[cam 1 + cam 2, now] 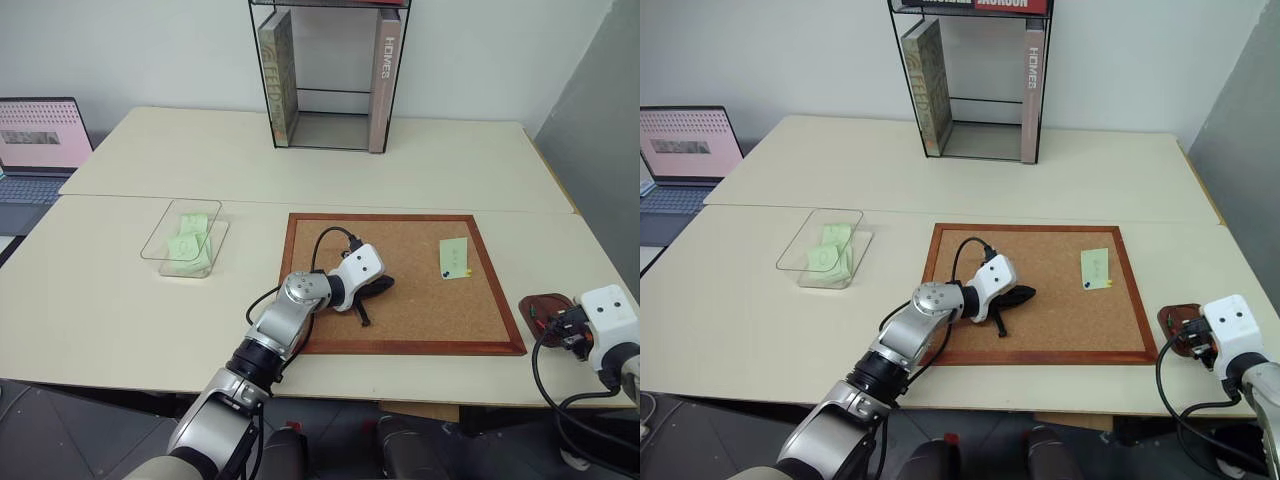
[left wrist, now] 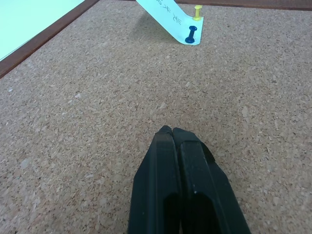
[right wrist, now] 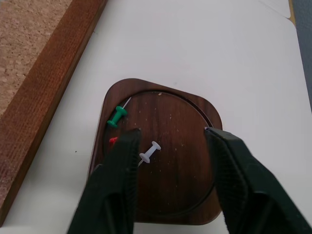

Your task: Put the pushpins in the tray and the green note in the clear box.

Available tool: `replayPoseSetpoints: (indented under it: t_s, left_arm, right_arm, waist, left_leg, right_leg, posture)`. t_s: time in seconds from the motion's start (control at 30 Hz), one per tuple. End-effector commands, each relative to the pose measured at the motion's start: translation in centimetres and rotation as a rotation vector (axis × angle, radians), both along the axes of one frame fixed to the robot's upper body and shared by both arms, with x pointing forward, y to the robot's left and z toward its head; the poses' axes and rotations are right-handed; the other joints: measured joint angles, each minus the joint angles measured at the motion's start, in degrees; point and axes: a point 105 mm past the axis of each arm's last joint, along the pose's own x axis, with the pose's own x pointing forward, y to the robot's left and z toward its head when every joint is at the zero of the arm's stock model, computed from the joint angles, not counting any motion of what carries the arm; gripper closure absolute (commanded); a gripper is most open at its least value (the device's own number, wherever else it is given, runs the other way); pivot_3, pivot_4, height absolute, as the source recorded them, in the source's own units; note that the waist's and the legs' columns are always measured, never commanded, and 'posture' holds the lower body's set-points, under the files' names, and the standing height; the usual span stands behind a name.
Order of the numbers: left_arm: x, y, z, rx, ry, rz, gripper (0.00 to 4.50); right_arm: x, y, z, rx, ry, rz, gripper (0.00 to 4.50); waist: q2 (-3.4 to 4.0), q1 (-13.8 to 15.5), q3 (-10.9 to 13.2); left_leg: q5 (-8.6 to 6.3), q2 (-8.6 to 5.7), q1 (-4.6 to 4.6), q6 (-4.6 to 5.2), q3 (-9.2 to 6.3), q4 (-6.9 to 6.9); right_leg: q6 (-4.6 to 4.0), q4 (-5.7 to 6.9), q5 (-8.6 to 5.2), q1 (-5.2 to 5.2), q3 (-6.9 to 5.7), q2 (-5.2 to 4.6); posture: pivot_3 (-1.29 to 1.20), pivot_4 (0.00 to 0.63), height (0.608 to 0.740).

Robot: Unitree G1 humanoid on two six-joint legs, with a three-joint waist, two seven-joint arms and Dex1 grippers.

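Observation:
The green note (image 1: 455,257) lies on the right part of the cork board, held by a blue pushpin (image 2: 191,35) and a yellow one (image 2: 197,10) at its near corners. My left gripper (image 1: 385,285) rests shut on the cork, well to the left of the note, holding nothing. The brown tray (image 3: 185,170) sits on the table just right of the board. In it lie a green pushpin (image 3: 116,117), a white one (image 3: 149,151) and a red one (image 3: 113,141). My right gripper (image 3: 170,134) hangs open just above the tray. The clear box (image 1: 160,232) stands left of the board with green notes inside.
The wood-framed cork board (image 1: 400,346) takes up the middle of the near table. A black-framed book stand (image 1: 330,75) stands at the back centre, and an open laptop (image 1: 40,135) at the far left. The table's right edge runs close beside the tray.

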Motion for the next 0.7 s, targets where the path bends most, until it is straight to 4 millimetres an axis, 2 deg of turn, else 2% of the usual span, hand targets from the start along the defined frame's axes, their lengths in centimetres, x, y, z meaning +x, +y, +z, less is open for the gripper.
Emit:
replayPoseSetpoints:
  t_s: [0.03, 0.2, 0.33, 0.53, 0.7]
  left_arm:
    - [-0.7, 0.1, -1.7, 0.046, 0.046, -0.018, 4.50]
    - [-0.5, 0.1, -1.6, 0.048, 0.043, -0.016, 4.50]
    - [-0.3, 0.1, -1.5, 0.051, 0.038, -0.018, 4.50]
    - [-0.2, 0.2, -1.3, 0.055, 0.033, -0.022, 4.50]
    - [-0.2, 0.3, -1.3, 0.057, 0.030, -0.022, 4.50]
  right_arm:
    - [0.7, 0.8, 3.7, 0.020, -0.140, 0.032, 1.56]
    - [2.2, 4.5, 4.8, 0.177, -0.223, 0.148, 1.56]
    - [4.1, 6.7, 3.7, 0.289, -0.248, 0.166, 1.56]
    - [6.7, 8.5, 2.1, 0.390, -0.270, 0.125, 1.56]
    - [7.5, 9.1, 0.9, 0.406, -0.255, 0.118, 1.56]
  waist:
    - [-0.01, 0.00, 0.00]
    - [0.00, -0.03, 0.00]
    - [-0.09, -0.09, 0.00]
    - [-0.06, -0.06, -0.01]
    - [-0.05, 0.05, -0.02]
  left_leg:
    - [0.00, 0.00, 0.00, 0.00, 0.00, 0.00]
    - [0.00, 0.01, 0.01, 0.00, -0.02, -0.01]
    - [0.00, 0.02, 0.02, 0.00, -0.03, 0.00]
    - [0.00, 0.02, -0.02, 0.00, -0.02, -0.01]
    - [0.00, 0.01, -0.06, 0.00, -0.06, -0.02]
  right_leg:
    - [0.00, 0.00, 0.00, 0.00, 0.00, 0.00]
    - [0.00, 0.00, 0.00, 0.00, -0.02, 0.02]
    - [0.00, -0.01, 0.00, 0.02, -0.02, 0.02]
    - [0.00, -0.01, 0.00, 0.00, -0.02, 0.02]
    - [0.02, -0.01, 0.01, -0.01, -0.04, 0.01]
  posture:
    - [0.00, 0.150, 0.740]
    - [0.00, 0.150, 0.740]
    - [0.00, 0.150, 0.740]
    - [0.00, 0.150, 0.740]
    - [0.00, 0.150, 0.740]
